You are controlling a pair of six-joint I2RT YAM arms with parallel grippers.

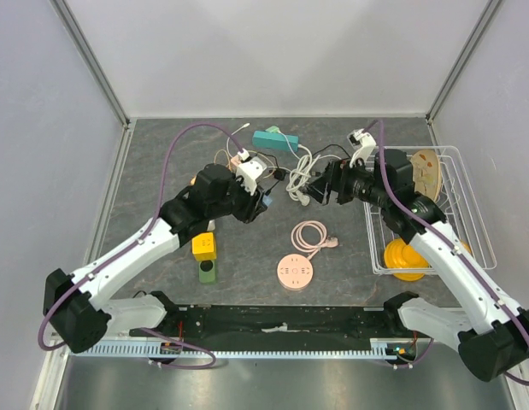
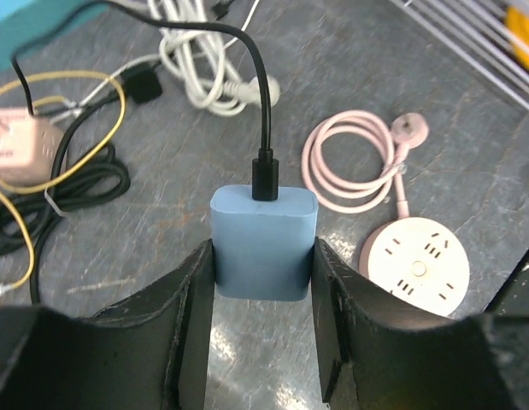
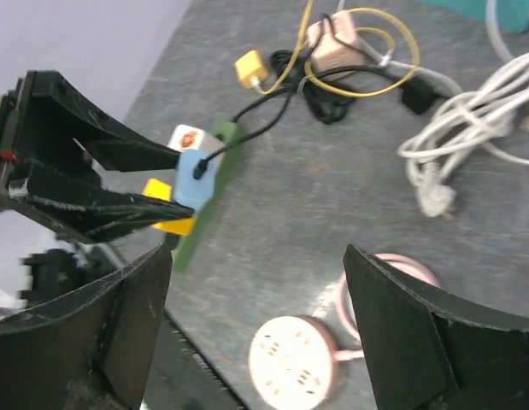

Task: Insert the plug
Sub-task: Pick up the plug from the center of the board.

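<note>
The grey table (image 1: 341,265) is the biggest thing here. At 3 o'clock on it sits a white wire basket (image 1: 479,224). Inside the basket are a yellow thing (image 1: 407,259) at the near end and a round wooden disc (image 1: 425,171) at the far end.

The left arm (image 1: 136,252) reaches in from 7 o'clock. The right arm (image 1: 452,256) reaches in from 5 o'clock, over the basket.

The left gripper (image 2: 264,252) is squeezed onto the blue plug (image 2: 264,243). One finger presses each side of it. The plug is a little left of the middle of the table, at 11 o'clock from the round pink socket (image 1: 296,271). It is apart from the socket. The plug is well above the table. A black cable (image 2: 260,85) is stuck into its top end.

The right gripper (image 3: 257,252) is spread wide with nothing between its fingers. It points at the left gripper from 2 o'clock.

A teal power strip (image 1: 275,139) lies at 12 o'clock. A bunched white cable (image 1: 302,175) lies just near of it. A coiled pink cable (image 1: 311,235) lies at 1 o'clock from the pink socket, just beside it.

At 8 o'clock sit a yellow block (image 1: 204,246) and a green thing (image 1: 208,272), touching.
</note>
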